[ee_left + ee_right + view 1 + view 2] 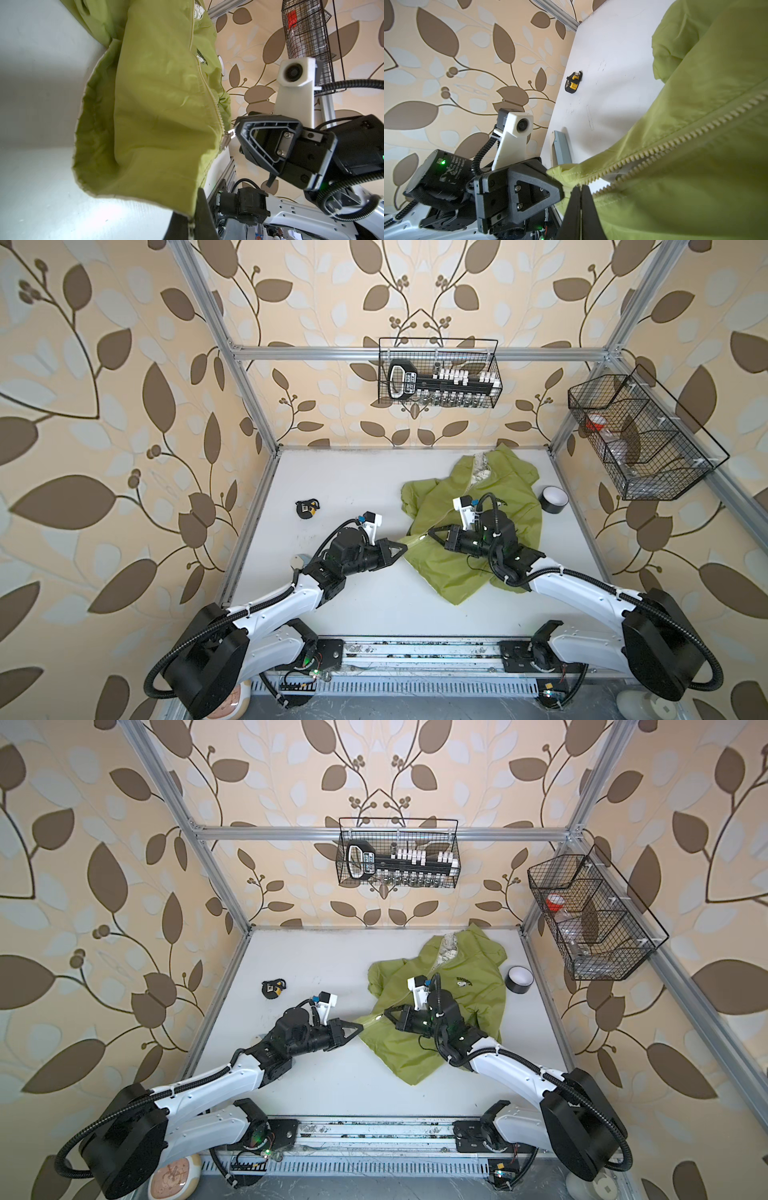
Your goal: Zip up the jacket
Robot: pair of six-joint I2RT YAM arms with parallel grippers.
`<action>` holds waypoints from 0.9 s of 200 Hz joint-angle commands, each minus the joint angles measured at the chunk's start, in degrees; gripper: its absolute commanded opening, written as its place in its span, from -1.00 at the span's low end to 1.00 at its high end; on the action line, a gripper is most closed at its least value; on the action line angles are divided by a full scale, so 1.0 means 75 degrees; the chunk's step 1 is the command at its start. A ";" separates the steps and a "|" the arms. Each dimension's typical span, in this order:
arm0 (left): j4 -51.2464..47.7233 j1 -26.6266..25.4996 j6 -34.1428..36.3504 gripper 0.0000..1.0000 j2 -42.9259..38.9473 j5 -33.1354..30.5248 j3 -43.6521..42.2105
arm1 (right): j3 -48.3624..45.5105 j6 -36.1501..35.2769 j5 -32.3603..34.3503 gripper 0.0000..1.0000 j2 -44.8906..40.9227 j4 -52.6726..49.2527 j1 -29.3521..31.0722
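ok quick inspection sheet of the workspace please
surface: white table, faint scuffs
job's things: lime-green jacket spread on the table's right half, zipper slider low near the hem
clutter: tape measure, black tape roll, grey flat item by the left arm
grippers: left claw shut on the jacket's hem corner; right claw shut on the zipper pull
cables: black corrugated conduit along both arms
surroundings: wire basket on back wall, compartmented wire basket at right, leaf wallpaper

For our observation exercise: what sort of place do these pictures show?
Probably a robot test cell: a left arm and right arm at a white table, a metal frame around it, wallpaper panels.
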 commanded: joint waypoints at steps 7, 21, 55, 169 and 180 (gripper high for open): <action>-0.1437 0.0333 0.0969 -1.00 -0.0183 0.0067 0.0941 | 0.0515 -0.0015 0.0128 -1.00 0.0151 0.0056 0.0055; -0.2079 0.0516 0.1322 -1.00 -0.0189 0.0187 0.1395 | 0.0771 0.0008 0.0070 -1.00 0.0244 0.0052 0.0163; -0.4057 0.1083 0.2313 -1.00 -0.0382 0.0246 0.2531 | 0.1729 -0.0537 -0.0238 -0.18 0.0639 -0.0938 0.0145; -0.7037 0.3318 0.4274 -1.00 0.0613 -0.0605 0.5286 | 0.0720 -0.1392 0.2585 0.36 0.0332 -0.3887 -0.2992; -0.6931 0.3415 0.4216 -1.00 0.0829 -0.0619 0.5479 | 0.0144 -0.1126 0.2724 0.28 0.0256 -0.3620 -0.2818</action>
